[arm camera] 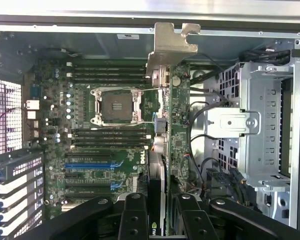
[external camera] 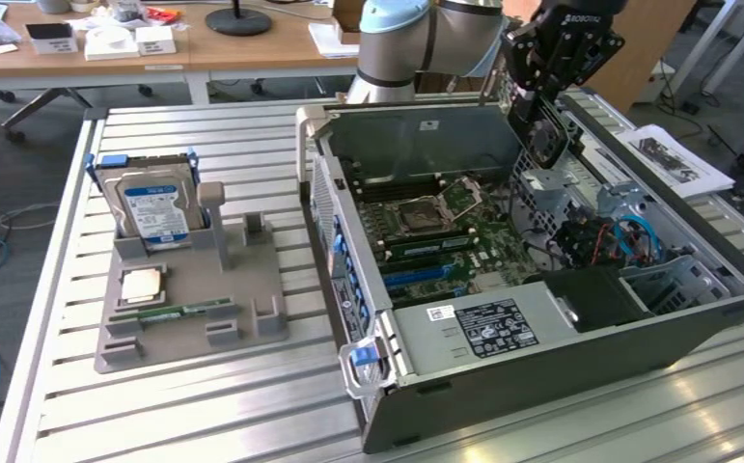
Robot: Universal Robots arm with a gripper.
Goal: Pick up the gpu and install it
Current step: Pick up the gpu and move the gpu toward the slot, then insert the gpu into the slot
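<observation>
In the exterior view, the black two-finger gripper (external camera: 549, 77) on the pale blue-grey arm hangs over the open grey steel computer case (external camera: 578, 338), which lies on its side on a slatted aluminium table (external camera: 217, 415). Its jaws are pinched narrow on the gpu (external camera: 543, 125), a green circuit card with a black fan shroud and a silvery metal end bracket. The card hangs edge-down above the green motherboard (external camera: 436, 231), clear of its slots. On the exterior view's left, a grey moulded plastic tray (external camera: 249, 289) holds a boxy silver hard drive (external camera: 152, 207) standing upright, a square processor chip (external camera: 140, 285) and a narrow green memory stick (external camera: 185, 313) lying flat.

In the wrist view, the gpu (arm camera: 165, 125) is seen edge-on, running from between the matt black fingers (arm camera: 134, 220) out to its stamped silvery bracket (arm camera: 170, 42). It hangs beside the square metal processor socket (arm camera: 116, 106) and the blue expansion slots (arm camera: 87, 165), with a perforated steel drive cage (arm camera: 260, 130) on its other side.

The card looks light and stiff but fragile, with small exposed components and a bare connector edge. It seems best held by the flat faces of the board near its top edge, as it is now, with the bracket and connector left free.
</observation>
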